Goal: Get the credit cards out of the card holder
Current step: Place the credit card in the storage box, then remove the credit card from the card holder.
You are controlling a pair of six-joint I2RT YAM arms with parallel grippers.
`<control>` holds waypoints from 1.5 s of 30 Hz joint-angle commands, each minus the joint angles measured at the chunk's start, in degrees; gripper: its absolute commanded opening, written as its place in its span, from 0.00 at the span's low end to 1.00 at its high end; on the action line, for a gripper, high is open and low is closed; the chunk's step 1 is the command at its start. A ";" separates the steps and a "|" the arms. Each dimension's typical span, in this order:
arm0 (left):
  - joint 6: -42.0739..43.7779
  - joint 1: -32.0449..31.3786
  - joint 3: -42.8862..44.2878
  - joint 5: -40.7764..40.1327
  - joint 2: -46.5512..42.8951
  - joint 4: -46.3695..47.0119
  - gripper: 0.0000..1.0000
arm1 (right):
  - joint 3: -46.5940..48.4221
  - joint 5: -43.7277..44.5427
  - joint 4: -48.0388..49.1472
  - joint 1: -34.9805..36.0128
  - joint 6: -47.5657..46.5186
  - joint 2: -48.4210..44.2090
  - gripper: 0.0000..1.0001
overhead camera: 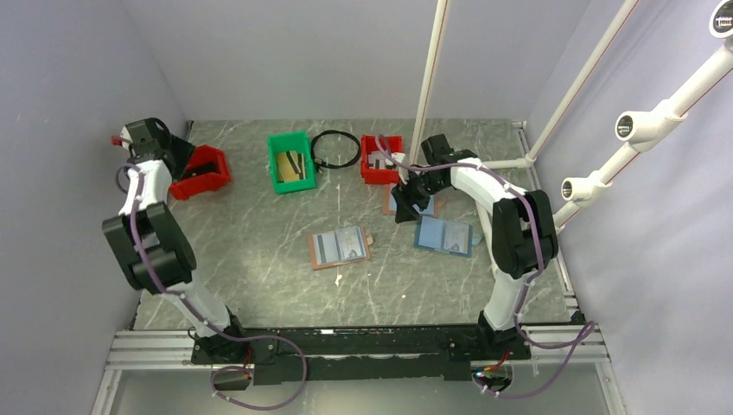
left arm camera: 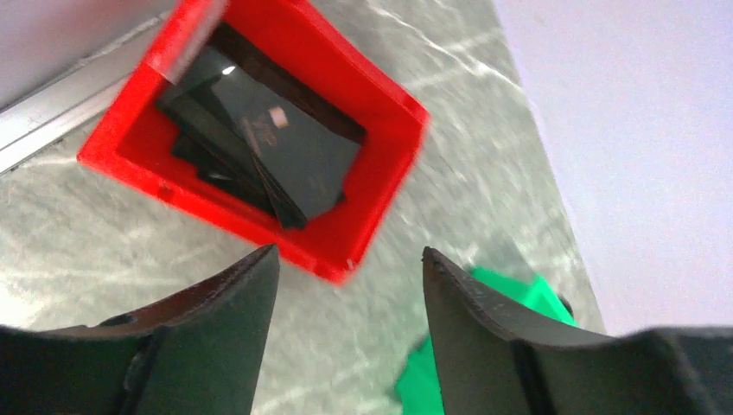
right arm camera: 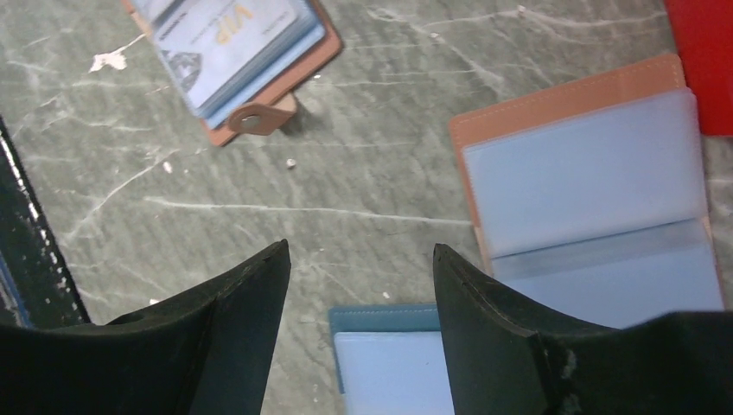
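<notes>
Overhead view, close downward wrist views, table (overhead camera: 259, 225) shared

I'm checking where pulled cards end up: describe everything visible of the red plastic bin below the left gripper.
The red plastic bin is an open-topped rectangular tub with smooth, slightly glossy walls. It sits upright on the grey marbled table, at its far left side. Inside lie several dark, glossy flat cards, stacked askew and overlapping. The left gripper hovers above one corner, jaws open and empty, not touching it.
</notes>
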 commanded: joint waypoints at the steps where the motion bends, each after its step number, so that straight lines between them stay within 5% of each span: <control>1: 13.73 -0.03 -3.30 11.53 -13.51 -3.90 0.73 | -1.86 -4.32 -1.86 2.46 -3.22 -5.80 0.64; 5: 17.87 -0.01 -12.90 13.38 -25.42 -6.90 0.99 | -4.16 -5.55 -1.55 5.29 -5.69 -8.64 0.65; 12: 17.13 -5.02 -27.12 25.90 -40.67 -8.64 1.00 | -6.81 -14.63 -4.25 10.21 -11.44 -12.24 0.69; 17: 13.39 -12.23 -32.25 36.77 -45.10 -11.36 0.86 | -8.29 -17.11 0.11 14.18 1.64 -12.30 0.66; 22: 0.25 -19.00 -44.91 40.42 -55.33 -7.33 0.76 | -9.90 -18.45 9.20 16.03 17.21 -11.46 0.62; 27: -12.92 -26.53 -56.34 37.85 -65.16 4.45 0.62 | -9.75 -20.28 18.32 17.56 32.12 -7.15 0.40; 32: -14.13 -31.83 -58.15 34.49 -61.39 8.38 0.56 | -11.91 -17.31 27.29 19.13 45.34 -4.32 0.23; 45: -9.60 -39.28 -54.90 27.98 -40.21 16.70 0.63 | -9.09 -1.74 26.74 19.90 53.65 2.35 0.24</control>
